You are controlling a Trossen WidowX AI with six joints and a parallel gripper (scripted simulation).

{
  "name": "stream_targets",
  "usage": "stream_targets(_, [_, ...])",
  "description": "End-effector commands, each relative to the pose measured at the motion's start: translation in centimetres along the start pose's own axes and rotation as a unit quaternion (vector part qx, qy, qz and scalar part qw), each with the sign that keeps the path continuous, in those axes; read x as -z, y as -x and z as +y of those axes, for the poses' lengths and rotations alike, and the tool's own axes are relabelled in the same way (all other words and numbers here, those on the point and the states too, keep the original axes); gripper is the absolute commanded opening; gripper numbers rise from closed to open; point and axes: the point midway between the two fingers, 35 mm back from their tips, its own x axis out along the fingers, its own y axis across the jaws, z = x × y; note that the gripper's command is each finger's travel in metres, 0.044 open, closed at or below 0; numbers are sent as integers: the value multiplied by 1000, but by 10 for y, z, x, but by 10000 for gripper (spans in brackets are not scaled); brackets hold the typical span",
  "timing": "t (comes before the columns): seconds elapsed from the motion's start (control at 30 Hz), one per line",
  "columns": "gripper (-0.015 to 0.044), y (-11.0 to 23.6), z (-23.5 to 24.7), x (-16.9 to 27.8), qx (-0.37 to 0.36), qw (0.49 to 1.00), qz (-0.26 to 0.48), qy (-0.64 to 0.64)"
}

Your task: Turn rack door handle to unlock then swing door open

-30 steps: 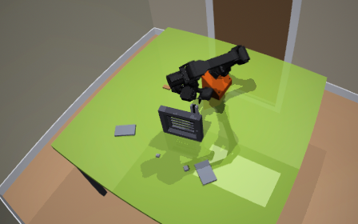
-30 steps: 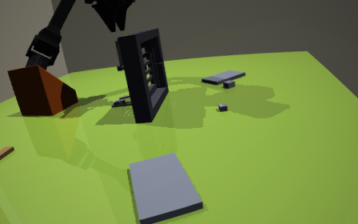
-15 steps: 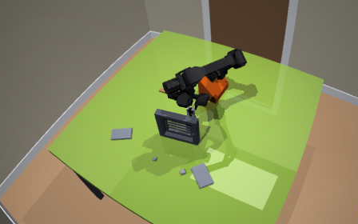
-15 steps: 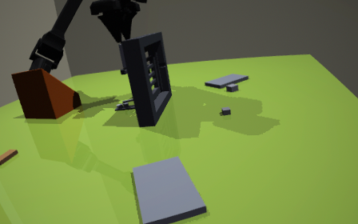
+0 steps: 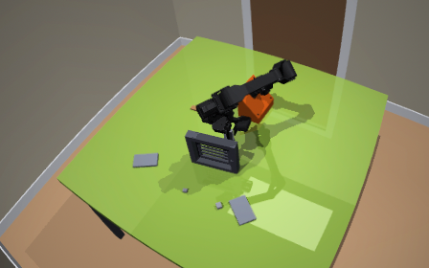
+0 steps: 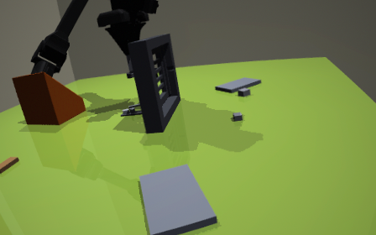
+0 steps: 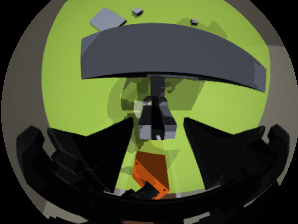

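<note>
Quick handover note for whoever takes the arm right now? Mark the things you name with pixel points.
Gripper (image 5: 232,125) (image 6: 127,54) (image 7: 158,120): open, holding nothing, poised over the handle side of the rack.
Handle (image 6: 129,67): on the side facing the arm's base (image 5: 256,106) (image 6: 39,101) (image 7: 154,167); looks unturned.
Rack frame (image 5: 212,139) (image 6: 141,84) (image 7: 170,50): upright on the table, door apparently shut in it.
Done: approach only, as far as I can see.
Left: squeeze handle, quarter turn, swing door past 80 degrees, leave handle turned, let go, back clear without knocking anything off.
</note>
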Motion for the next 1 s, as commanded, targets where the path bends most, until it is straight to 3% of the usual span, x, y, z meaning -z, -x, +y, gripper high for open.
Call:
stream_targets(0.0, [292, -6, 1, 1, -2, 1000, 0, -2])
stream_targets(0.47, [292, -26, 3, 2, -4, 1000, 0, -1])
stream_targets(0.7, [108, -26, 3, 2, -4, 1000, 0, -1])
stream_targets(0.97, [55, -26, 3, 2, -4, 1000, 0, -1])
